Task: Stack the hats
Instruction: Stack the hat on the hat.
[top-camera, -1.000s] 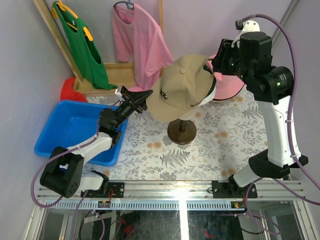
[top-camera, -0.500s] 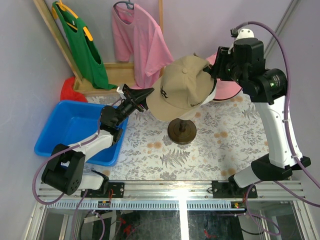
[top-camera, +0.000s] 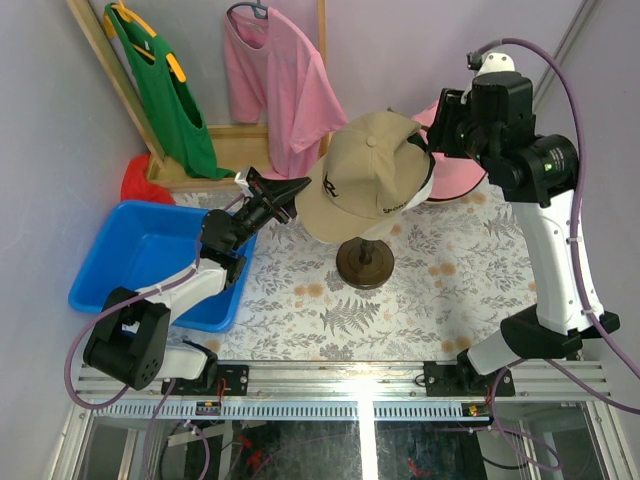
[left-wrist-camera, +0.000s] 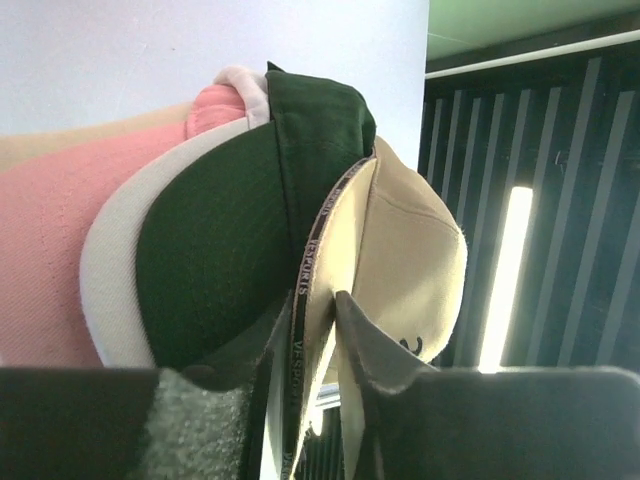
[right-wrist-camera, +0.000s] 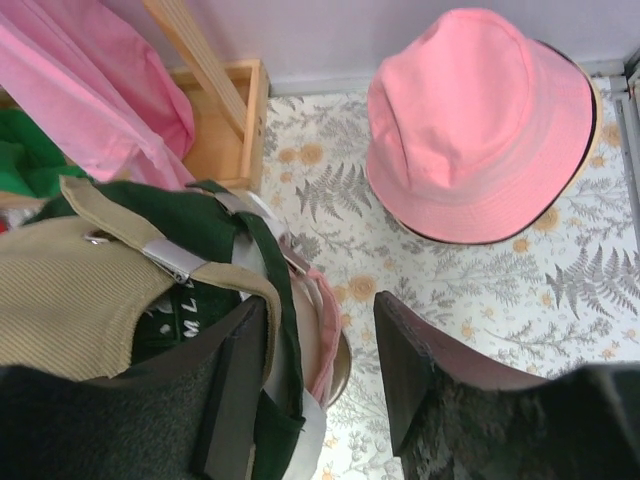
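We see the flowered desk (top-camera: 450, 280) carrying a mannequin stand (top-camera: 364, 262) about midway between its left and right edges. At least four caps are piled on it, where the head keeps them in shape: the tan cap (top-camera: 375, 175) on top, the dark green cap (left-wrist-camera: 210, 260) under it, then a white one and the pink cap (left-wrist-camera: 55, 250) lowest. The pink bucket hat (right-wrist-camera: 480, 120) lies flat, crown up, by itself toward the far right corner of the desk, so we judge it the one hat not yet on the stack. The right claw (right-wrist-camera: 320, 305) hangs behind the pile, between it and the bucket hat, its jaws well apart and gripping nothing. One of its fingers is just beside the tan cap's strap, and we judge it may be there to steady the back of the pile. The left claw (left-wrist-camera: 312, 310) reaches in from the desk's left side to the tan cap's brim, whose edge runs between its jaws. They stand only narrowly apart, and we cannot tell whether they pinch the brim or merely flank it. We take this as squaring the top cap.
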